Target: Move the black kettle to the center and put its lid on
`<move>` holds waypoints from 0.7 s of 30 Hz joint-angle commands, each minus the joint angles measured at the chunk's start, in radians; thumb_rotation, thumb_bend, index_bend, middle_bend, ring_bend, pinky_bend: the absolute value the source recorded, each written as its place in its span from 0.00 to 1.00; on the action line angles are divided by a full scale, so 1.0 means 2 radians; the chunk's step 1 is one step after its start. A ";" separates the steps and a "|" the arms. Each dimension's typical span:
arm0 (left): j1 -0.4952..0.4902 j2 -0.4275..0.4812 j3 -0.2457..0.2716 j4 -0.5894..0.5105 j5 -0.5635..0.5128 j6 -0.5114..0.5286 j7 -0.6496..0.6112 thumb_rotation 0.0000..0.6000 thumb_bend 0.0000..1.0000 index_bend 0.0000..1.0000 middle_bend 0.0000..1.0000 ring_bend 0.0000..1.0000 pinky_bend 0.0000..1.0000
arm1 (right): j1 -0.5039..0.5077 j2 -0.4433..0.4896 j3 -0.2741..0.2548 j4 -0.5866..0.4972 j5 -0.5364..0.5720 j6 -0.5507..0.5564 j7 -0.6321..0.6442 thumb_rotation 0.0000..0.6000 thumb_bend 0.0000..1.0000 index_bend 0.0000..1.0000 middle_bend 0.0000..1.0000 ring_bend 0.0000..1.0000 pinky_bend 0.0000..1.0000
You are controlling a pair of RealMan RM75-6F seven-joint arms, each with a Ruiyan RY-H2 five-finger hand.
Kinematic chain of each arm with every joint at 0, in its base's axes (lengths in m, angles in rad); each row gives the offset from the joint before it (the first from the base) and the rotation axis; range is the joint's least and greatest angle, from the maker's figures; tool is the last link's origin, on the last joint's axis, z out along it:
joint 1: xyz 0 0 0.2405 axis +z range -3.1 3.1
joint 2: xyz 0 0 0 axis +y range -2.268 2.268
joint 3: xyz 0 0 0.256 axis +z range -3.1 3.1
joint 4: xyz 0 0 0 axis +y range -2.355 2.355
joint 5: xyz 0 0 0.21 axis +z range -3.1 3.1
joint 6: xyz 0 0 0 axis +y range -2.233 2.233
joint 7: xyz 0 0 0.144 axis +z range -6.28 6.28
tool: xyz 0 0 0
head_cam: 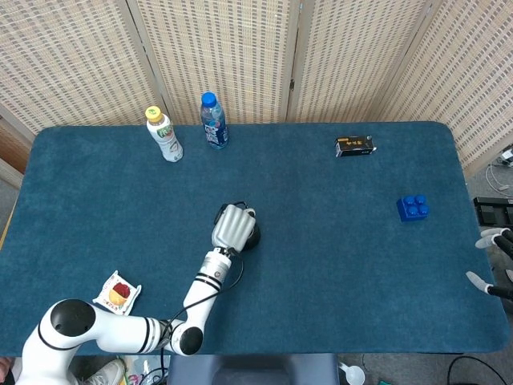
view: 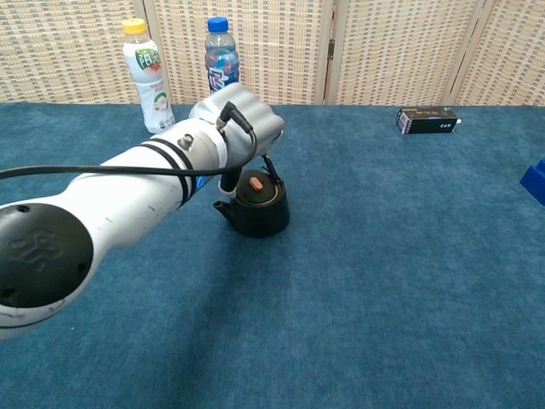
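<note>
The black kettle [view: 255, 213] stands near the table's middle, spout toward the left in the chest view. Its black lid [view: 254, 189] with a brown knob sits on the opening. My left hand [view: 240, 128] hovers just above and behind the kettle, fingers curved downward, one finger [view: 228, 181] hanging beside the lid; the knob shows free of it. In the head view the left hand [head_cam: 232, 226] covers most of the kettle [head_cam: 252, 237]. My right hand [head_cam: 495, 261] is off the table's right edge, fingers apart, holding nothing.
A yellow-capped bottle [head_cam: 164, 135] and a blue-capped water bottle [head_cam: 213, 121] stand at the back left. A small black box [head_cam: 354, 146] lies at the back right, a blue brick [head_cam: 413, 208] at the right, a snack packet [head_cam: 119, 292] at the front left.
</note>
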 commanded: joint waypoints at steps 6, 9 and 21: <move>0.013 0.019 -0.004 -0.032 -0.008 0.011 -0.002 1.00 0.04 0.39 0.95 0.66 0.72 | 0.002 -0.002 0.000 -0.001 0.001 -0.003 -0.005 1.00 0.17 0.43 0.33 0.19 0.19; 0.015 0.026 -0.007 -0.045 -0.024 0.009 0.002 1.00 0.08 0.40 0.95 0.66 0.72 | 0.002 -0.003 0.000 -0.002 0.001 -0.003 -0.008 1.00 0.17 0.43 0.33 0.19 0.19; 0.017 0.043 -0.021 -0.082 -0.084 -0.007 -0.006 1.00 0.47 0.37 0.94 0.66 0.72 | 0.005 -0.004 0.001 -0.002 0.006 -0.008 -0.010 1.00 0.17 0.43 0.33 0.19 0.19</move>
